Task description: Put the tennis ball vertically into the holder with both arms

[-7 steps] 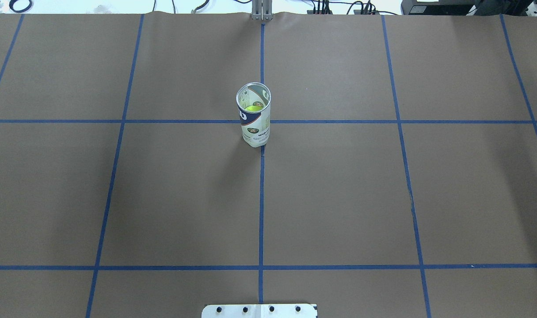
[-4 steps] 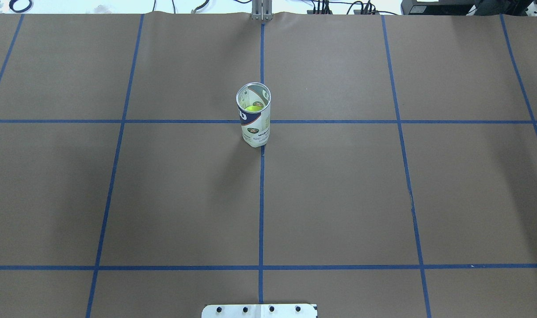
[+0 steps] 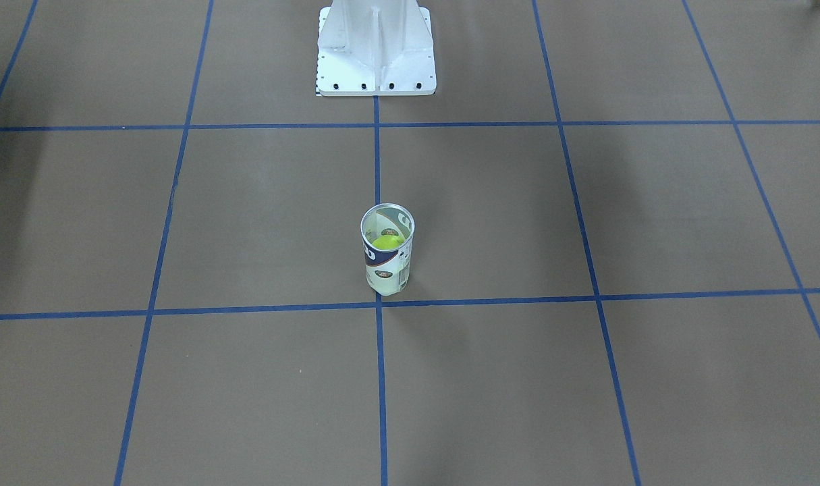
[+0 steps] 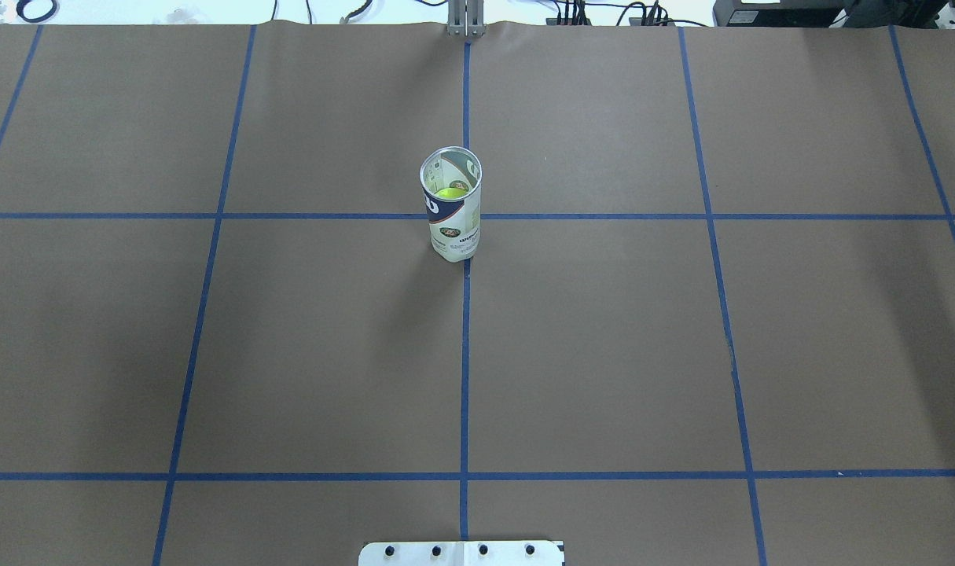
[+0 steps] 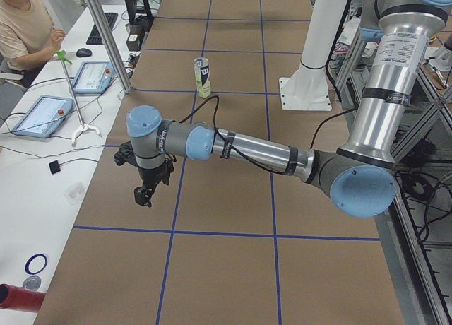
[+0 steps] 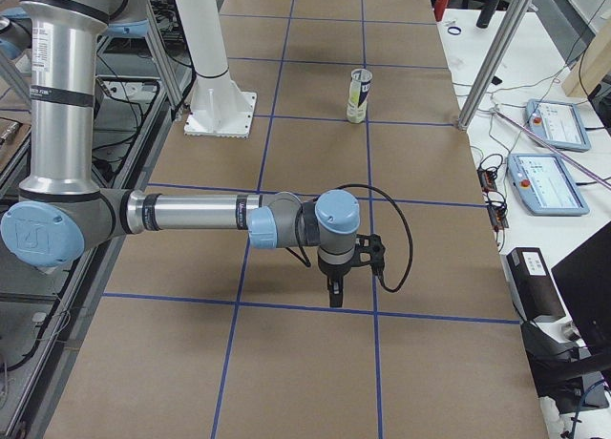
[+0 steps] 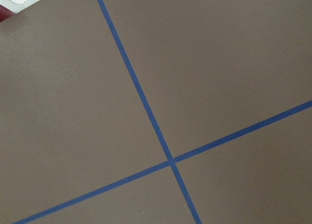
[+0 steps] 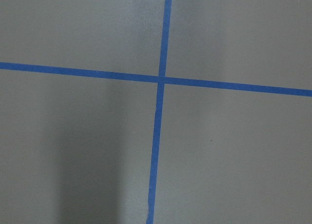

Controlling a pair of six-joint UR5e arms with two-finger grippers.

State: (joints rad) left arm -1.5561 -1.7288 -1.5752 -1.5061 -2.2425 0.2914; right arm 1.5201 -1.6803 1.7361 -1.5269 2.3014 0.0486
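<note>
At the middle of the tabletop [image 4: 603,354], just beside a crossing of blue tape lines [image 4: 464,354], the holder [image 4: 451,206] stands upright with its metal-rimmed mouth open to the top. A yellow-green tennis ball [image 4: 449,192] sits inside the holder, well below the rim, and is seen through the mouth from both exterior cameras. The white pedestal base [image 3: 376,54] stands on the same centre line, on the robot's side and well apart from the holder.

The left arm [image 5: 261,152] reaches out low over the tabletop toward the table's left end. Its tool [image 5: 143,196] points downward above the brown paper, far from the holder. The right arm [image 6: 191,215] is stretched likewise toward the opposite end, its tool [image 6: 333,294] also pointing down and equally remote from the holder. Both tools hold nothing. The left one is fully open; how far the right one is open cannot be told from these side views. Each wrist camera shows mainly paper and a tape crossing.
</note>
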